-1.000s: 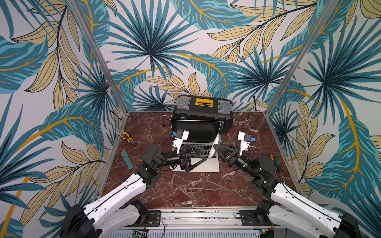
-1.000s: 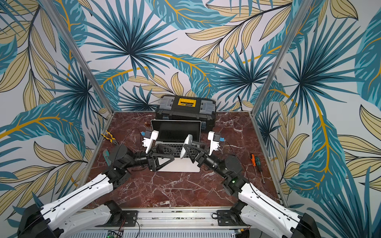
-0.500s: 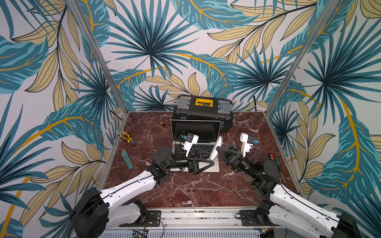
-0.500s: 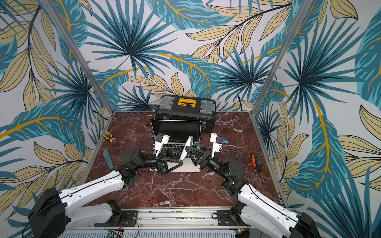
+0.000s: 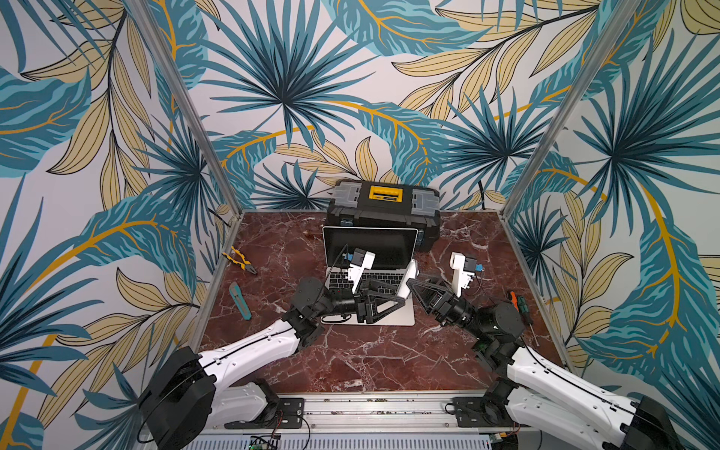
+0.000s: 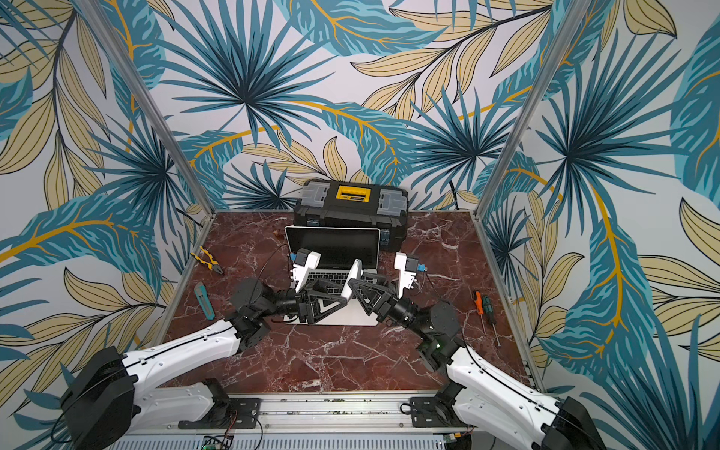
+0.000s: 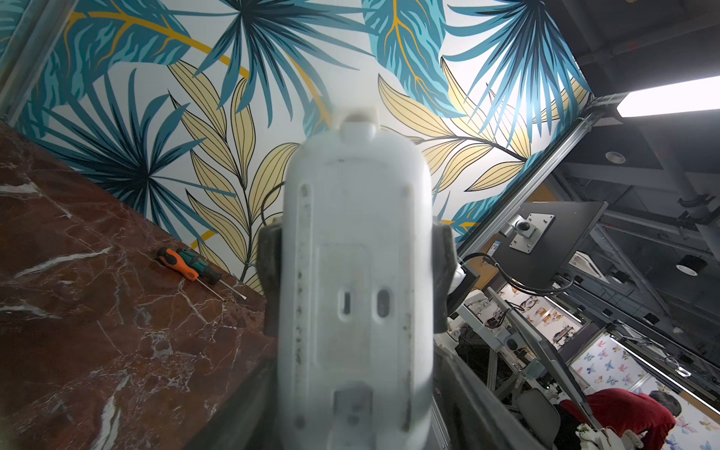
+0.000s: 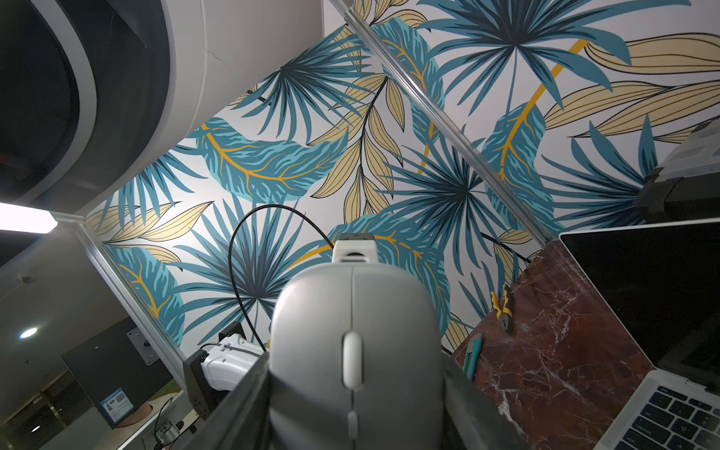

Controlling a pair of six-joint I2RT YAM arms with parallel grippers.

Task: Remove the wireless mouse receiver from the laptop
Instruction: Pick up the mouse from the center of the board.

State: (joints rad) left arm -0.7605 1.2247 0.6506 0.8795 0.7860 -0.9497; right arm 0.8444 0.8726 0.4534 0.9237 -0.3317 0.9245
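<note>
Grey oval mouse pinched in right claw; slim silver laptop.

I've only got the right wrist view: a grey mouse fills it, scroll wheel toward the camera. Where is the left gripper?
Observer: In both top views the left gripper faces the right gripper above the laptop, the mouse between their tips.
Operator: What's on the mouse's underside?
Observer: The left wrist view shows it white, with two small slots.
Operator: Anything on the table I can't see?
Observer: Two screwdrivers, one orange-handled, one green-handled, lie near its right edge.
</note>
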